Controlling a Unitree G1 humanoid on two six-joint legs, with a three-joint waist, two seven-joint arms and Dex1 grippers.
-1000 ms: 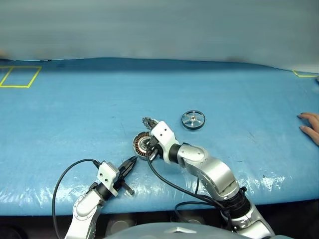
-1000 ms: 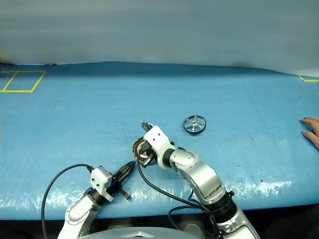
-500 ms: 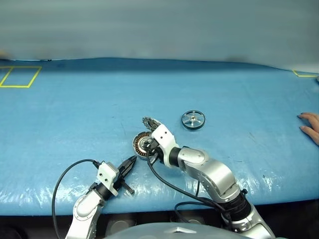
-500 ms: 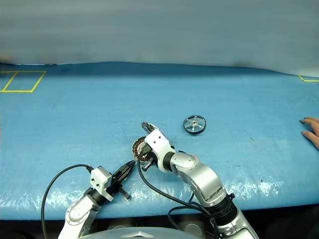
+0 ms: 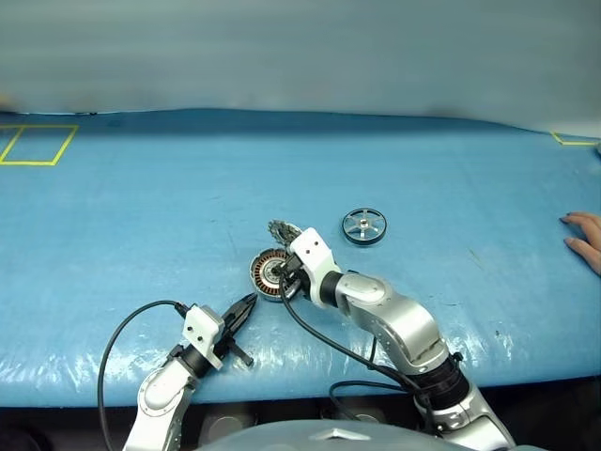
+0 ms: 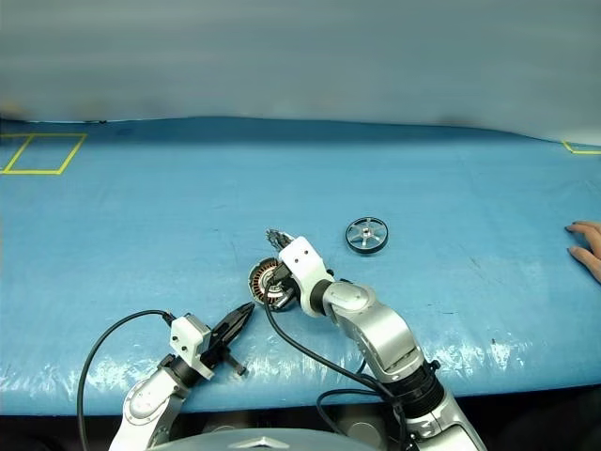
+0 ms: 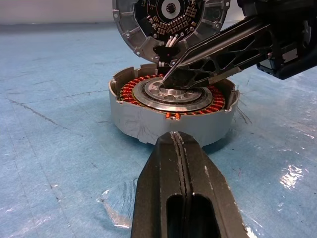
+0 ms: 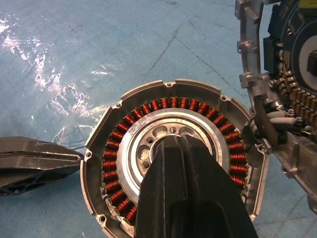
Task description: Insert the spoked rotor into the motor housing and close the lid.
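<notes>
The motor housing [image 5: 269, 273] sits on the blue-covered table [image 5: 141, 207], its ring of copper windings facing up around a silver centre. The lid [image 7: 171, 22] is hinged open and stands upright at the housing's far edge, its patterned dark and silver face turned toward the cup. The right pincer [image 7: 171, 74] reaches in over the housing with its black fingers pressed together and their tip at the silver centre, pinching nothing; it lies across the opening of the cup. The left pincer [image 5: 246, 308] is also pressed together and empty, low over the table just beside the housing's near wall, pointing at it; whether it touches the wall cannot be told. The spoked rotor [image 5: 363, 225] lies flat on the table, apart from the housing, beyond and to the right of it. Far to the right of the housing, a person's hand [image 5: 585, 237] rests on the table edge. Far to the left and beyond it, yellow tape [image 5: 38, 144] marks a rectangle.
</notes>
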